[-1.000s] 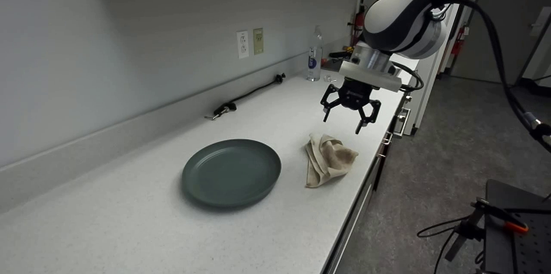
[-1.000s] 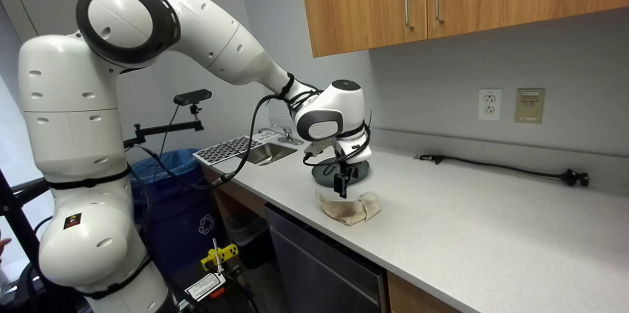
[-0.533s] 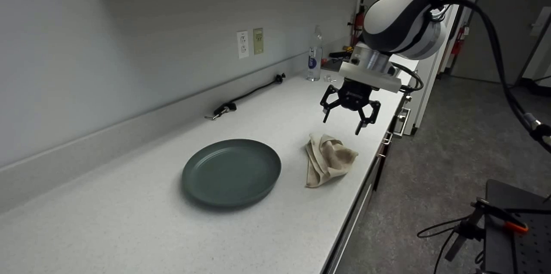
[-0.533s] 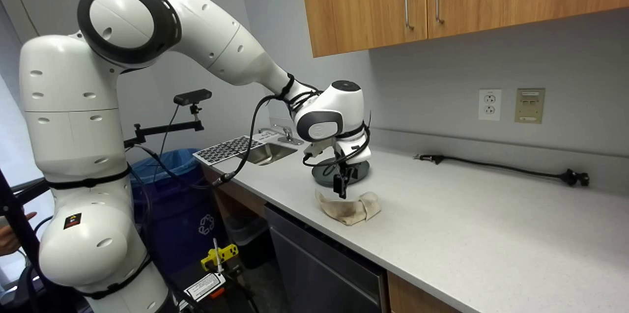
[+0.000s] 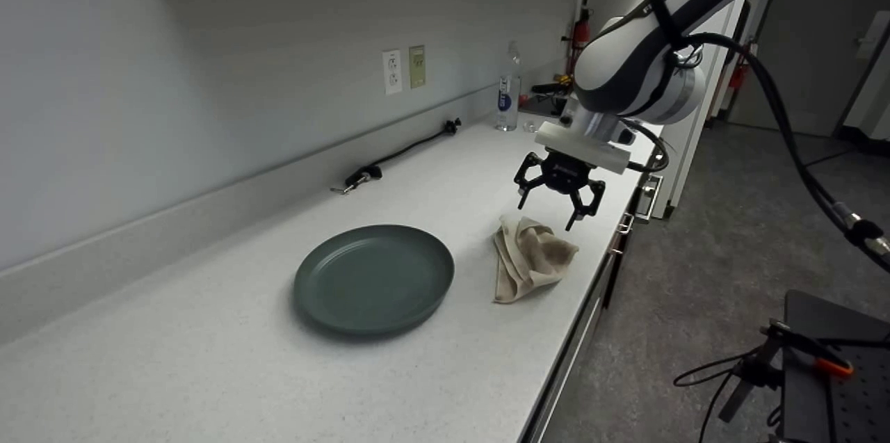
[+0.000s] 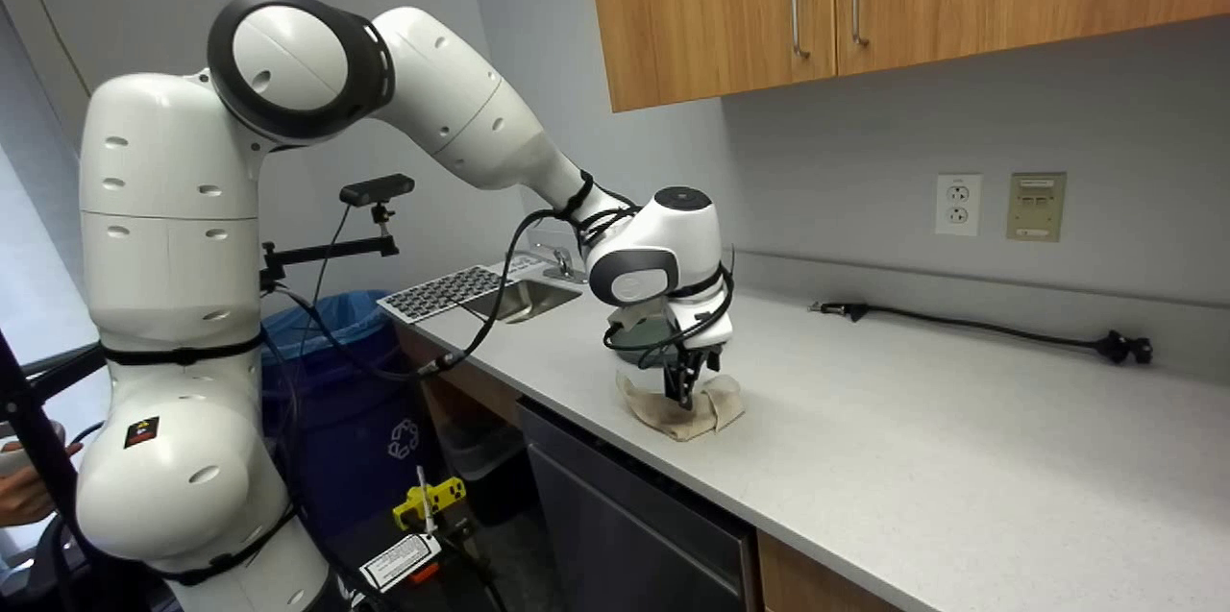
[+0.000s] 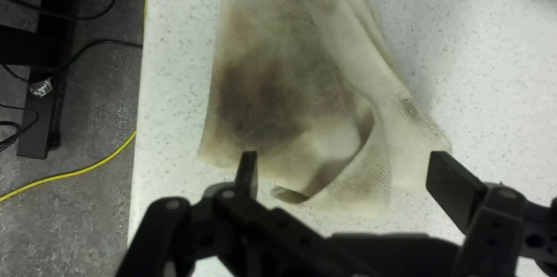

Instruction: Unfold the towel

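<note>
Holding a liner (image 6: 356, 314), the bin (image 6: 360, 439) stands apart from the towel (image 7: 270, 94).

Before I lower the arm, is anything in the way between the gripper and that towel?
Nothing visible is. The open gripper hangs above the towel, and no view shows anything between them. The green plate lies beside the towel with a gap, so it likely won't hinder a straight descent.

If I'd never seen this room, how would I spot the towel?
Find the long white counter. Near the edge opposite the wall, the towel lies apart from a round dark green plate. Unlike that smooth plate, it is rumpled beige cloth, darkly blotched.
</note>
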